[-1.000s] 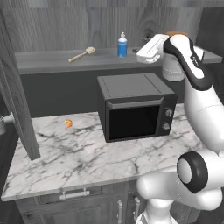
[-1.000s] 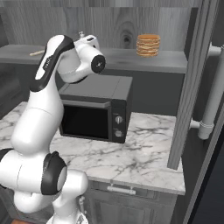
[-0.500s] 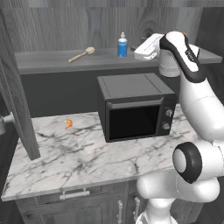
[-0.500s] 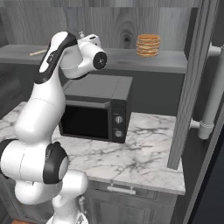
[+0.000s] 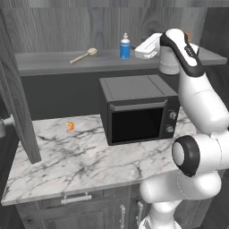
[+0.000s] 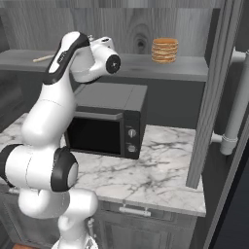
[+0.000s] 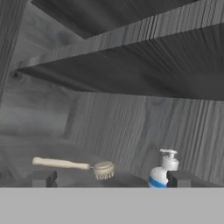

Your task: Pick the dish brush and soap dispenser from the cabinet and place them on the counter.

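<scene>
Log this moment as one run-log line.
phase: reaching into cabinet | gripper: open, empty | blue soap dispenser with white pump: on grey shelf | tan wooden dish brush: on shelf | placed on counter: none

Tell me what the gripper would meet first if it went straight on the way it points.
Likely the dish brush head: it lies between the open gripper's fingertips, with the soap dispenser by the right tip. Depth is unclear; it could pass over both to the cabinet back wall.

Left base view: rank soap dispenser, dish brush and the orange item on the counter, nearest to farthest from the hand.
1. soap dispenser: on the cabinet shelf, right beside the open hand, on its left in the picture.
2. dish brush: same shelf, farther left, lying flat.
3. orange item: down on the counter, left of the microwave, well below the shelf.
</scene>
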